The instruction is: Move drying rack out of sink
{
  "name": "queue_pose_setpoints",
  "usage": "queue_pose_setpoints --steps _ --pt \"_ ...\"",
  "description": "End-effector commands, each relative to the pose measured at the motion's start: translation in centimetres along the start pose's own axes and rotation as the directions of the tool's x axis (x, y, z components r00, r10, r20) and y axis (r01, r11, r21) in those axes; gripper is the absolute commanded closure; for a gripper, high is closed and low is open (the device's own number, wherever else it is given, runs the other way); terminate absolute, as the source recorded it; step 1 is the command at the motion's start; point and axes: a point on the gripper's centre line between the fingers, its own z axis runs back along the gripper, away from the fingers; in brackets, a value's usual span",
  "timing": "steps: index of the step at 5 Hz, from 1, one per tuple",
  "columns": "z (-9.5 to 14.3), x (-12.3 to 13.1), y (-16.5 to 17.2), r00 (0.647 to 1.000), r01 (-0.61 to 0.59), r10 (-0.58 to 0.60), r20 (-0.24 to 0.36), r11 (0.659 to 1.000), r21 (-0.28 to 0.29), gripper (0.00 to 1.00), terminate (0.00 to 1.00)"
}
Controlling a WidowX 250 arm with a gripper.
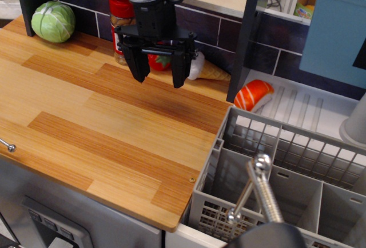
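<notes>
The grey drying rack [286, 174], with slatted walls and solid dividers, sits at the lower right inside the white sink. The sink's ribbed drainboard [303, 102] shows behind it. My gripper [158, 79] hangs over the wooden counter at the upper middle, well left of the rack. Its two black fingers [137, 65] point down, spread apart and empty.
On the wooden counter [86, 122] stand a green cabbage [52, 22], a red-lidded jar [120, 25], a red toy [160, 62] and an ice-cream cone [209, 70] behind the gripper. A salmon sushi piece [253, 95] lies on the drainboard. Ball-ended metal rods rise in front of the rack. A blue bin [337, 25] stands at the back right.
</notes>
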Motion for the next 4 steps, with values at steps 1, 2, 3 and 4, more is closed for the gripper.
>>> queue_pose_setpoints --steps 1,2,3,4 --pt "0.0 0.0 0.0 1.0 0.0 0.0 0.0 1.0 0.0 0.0 0.0" --pt "0.6 -0.6 -1.7 0.999 0.033 -0.032 0.007 0.999 -0.013 0.0 0.0" --pt "1.5 -0.9 -5.2 0.999 0.041 -0.042 -0.014 0.997 -0.065 0.0 0.0" --pt "1.8 -0.8 -8.7 0.998 0.054 -0.056 -0.013 0.993 -0.106 0.0 0.0"
